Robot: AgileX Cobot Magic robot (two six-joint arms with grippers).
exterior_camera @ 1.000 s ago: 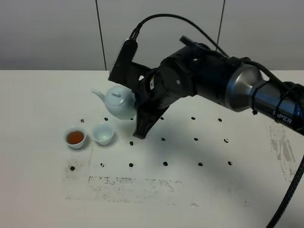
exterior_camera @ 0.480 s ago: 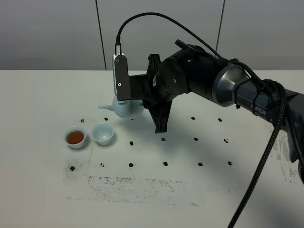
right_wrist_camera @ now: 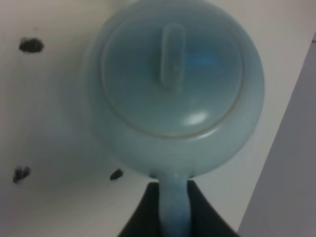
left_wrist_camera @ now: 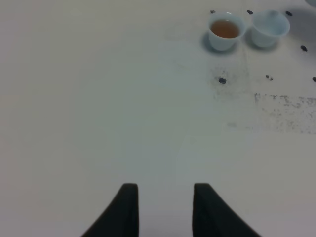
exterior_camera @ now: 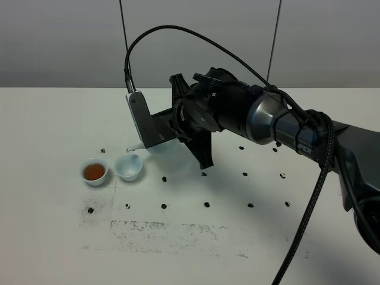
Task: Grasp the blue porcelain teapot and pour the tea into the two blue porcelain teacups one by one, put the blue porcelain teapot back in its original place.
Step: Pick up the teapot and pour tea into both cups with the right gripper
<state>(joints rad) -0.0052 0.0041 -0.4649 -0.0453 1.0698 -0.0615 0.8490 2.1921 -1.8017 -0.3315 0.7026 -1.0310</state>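
teapot (right_wrist_camera: 173, 84) is tipping further toward the empty cup (exterior_camera: 129, 167). my right claw (right_wrist_camera: 173, 202) is clamping its handle; the other cup (exterior_camera: 94, 171) is already holding tea.

The right arm (exterior_camera: 267, 116) extended from the right side across the middle of the surface (exterior_camera: 53, 237). Its dark, rounded wrist (exterior_camera: 208, 113) was rolled over and angled down toward the left, with a black cable (exterior_camera: 178, 29) arching above it. The right gripper (right_wrist_camera: 168, 200) was clamped on the handle of the teapot (right_wrist_camera: 173, 79), one black finger on either side. The left gripper (left_wrist_camera: 165, 200) hung above the surface, its two black fingers (left_wrist_camera: 129, 210) spread apart.
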